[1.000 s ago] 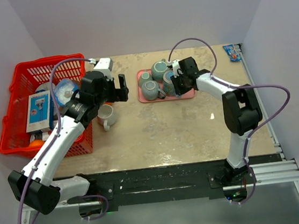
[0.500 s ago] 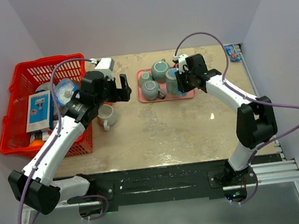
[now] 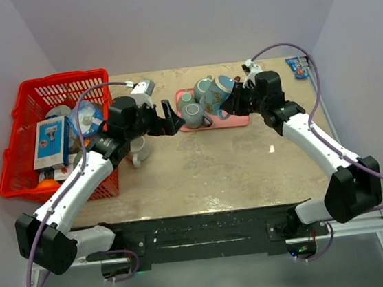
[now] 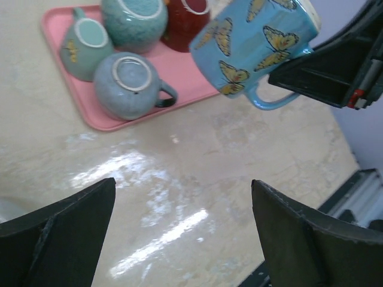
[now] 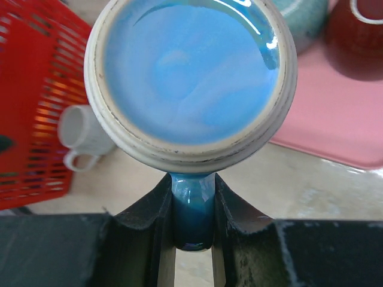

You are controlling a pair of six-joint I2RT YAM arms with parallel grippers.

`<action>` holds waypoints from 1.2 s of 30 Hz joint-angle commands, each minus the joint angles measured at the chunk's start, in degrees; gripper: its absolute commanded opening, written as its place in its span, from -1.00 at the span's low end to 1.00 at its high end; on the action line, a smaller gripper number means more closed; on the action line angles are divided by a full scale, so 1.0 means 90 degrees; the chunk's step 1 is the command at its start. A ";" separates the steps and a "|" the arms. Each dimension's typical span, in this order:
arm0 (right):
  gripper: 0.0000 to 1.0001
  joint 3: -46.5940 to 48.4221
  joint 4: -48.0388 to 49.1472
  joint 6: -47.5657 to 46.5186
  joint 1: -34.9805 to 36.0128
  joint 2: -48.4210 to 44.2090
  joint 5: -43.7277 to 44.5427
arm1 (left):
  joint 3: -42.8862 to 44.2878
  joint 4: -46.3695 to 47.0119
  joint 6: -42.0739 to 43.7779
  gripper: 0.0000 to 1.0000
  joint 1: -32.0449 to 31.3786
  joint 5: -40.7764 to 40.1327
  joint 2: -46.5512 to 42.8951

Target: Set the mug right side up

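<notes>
The right pincer [image 5: 191, 197] is clamping the glossy handle of the blue mug [image 5: 190, 72] between both black fingers [image 5: 142, 230], with the mug's body sitting just beyond the fingertips. Its own wrist camera is showing only a round blue end ringed in speckled cream; whether that is mouth or base I cannot tell. The left wrist camera is giving what that view is missing: the mug's side, painted with yellow butterflies, tilting in the air over the edge of the pink tray [image 4: 191, 78].

The left pincer [image 4: 184, 197] is hanging with its jaws spread wide, gripping nothing, and the mug is ahead of it to its right, apart from it. Ahead to its left, on the tray, a grey-blue mug [image 4: 128, 84] is standing upside down. A small teal mug [image 4: 87, 42], a rounder teal mug [image 4: 134, 18] and a dark red mug [image 4: 182, 21] are sitting beyond it.

Only the overhead camera is taking in the whole scene. A mottled beige, stone-look table [image 3: 215, 168] is shining under the light, and plain pale walls [image 3: 177, 20] are closing it in. A red plastic lattice basket [image 3: 59, 79] is sitting behind the left pincer, with a white mug [image 3: 137, 153] just beside that basket.
</notes>
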 commanded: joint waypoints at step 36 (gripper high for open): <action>-1.00 -0.0187 0.5947 0.3496 0.0639 -0.2044 -0.1489 | -0.0142 0.8179 -0.5550 0.40 -0.0860 0.1997 0.1055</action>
